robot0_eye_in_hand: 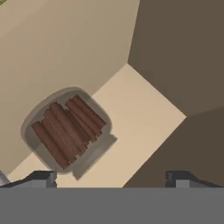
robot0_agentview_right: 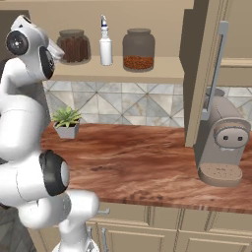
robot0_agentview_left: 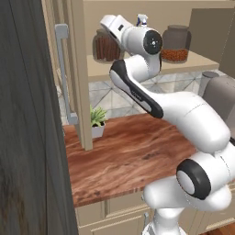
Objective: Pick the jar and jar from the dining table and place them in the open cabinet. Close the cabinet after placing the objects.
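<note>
Both jars stand on the shelf (robot0_agentview_right: 165, 70) of the open cabinet. The jar with brown sticks (robot0_agentview_left: 104, 48) (robot0_agentview_right: 74, 47) (robot0_eye_in_hand: 65, 129) is at the shelf's left end. The jar with reddish-brown grains (robot0_agentview_left: 175, 44) (robot0_agentview_right: 138, 50) is further right. My gripper (robot0_eye_in_hand: 111, 179) is open, its two tips wide apart with nothing between them. In the hand view the stick jar lies past the left fingertip (robot0_eye_in_hand: 41, 178), apart from it. The hand reaches into the cabinet just in front of the stick jar. The dining table is out of view.
A white spray bottle (robot0_agentview_right: 105, 42) stands between the jars. Open cabinet doors (robot0_agentview_left: 75, 69) (robot0_agentview_right: 204, 74) flank the shelf. Below lies a wood counter (robot0_agentview_right: 147, 167) with a potted plant (robot0_agentview_right: 66, 122) and a coffee machine (robot0_agentview_right: 224, 142). A dark panel (robot0_agentview_left: 23, 137) fills the left.
</note>
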Controlling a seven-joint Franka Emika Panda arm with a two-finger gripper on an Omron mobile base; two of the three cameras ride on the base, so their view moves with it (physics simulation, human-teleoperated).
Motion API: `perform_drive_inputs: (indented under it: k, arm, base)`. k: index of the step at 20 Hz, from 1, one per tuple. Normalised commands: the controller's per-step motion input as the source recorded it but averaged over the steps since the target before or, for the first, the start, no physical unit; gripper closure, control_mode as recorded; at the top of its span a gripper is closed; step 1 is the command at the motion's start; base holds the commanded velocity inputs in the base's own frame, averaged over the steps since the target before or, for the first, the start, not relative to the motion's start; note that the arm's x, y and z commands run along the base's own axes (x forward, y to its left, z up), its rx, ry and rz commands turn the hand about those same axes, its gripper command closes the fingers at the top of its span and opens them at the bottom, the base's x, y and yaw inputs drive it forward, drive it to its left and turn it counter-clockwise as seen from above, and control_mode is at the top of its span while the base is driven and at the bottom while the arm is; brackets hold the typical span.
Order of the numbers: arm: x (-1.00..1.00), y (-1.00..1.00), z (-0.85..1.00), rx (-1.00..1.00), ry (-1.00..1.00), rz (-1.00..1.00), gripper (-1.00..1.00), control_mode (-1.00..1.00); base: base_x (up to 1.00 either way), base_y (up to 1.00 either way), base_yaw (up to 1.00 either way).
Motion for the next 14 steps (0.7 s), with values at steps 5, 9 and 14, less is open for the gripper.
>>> perform_drive_inputs:
  k: [5, 9, 14]
  arm:
    - [-0.63, 0.00, 0.00, 0.00, -0.08, 0.02, -1.00, -1.00]
    - [-0.62, -0.03, 0.00, 0.00, -0.07, 0.02, -1.00, -1.00]
    - [-0.46, -0.20, 0.00, 0.00, 0.00, 0.00, -1.00, -1.00]
  base:
    - [0.00, 0.00, 0.00]
    - [0.00, 0.00, 0.00]
    - [0.00, 0.00, 0.00]
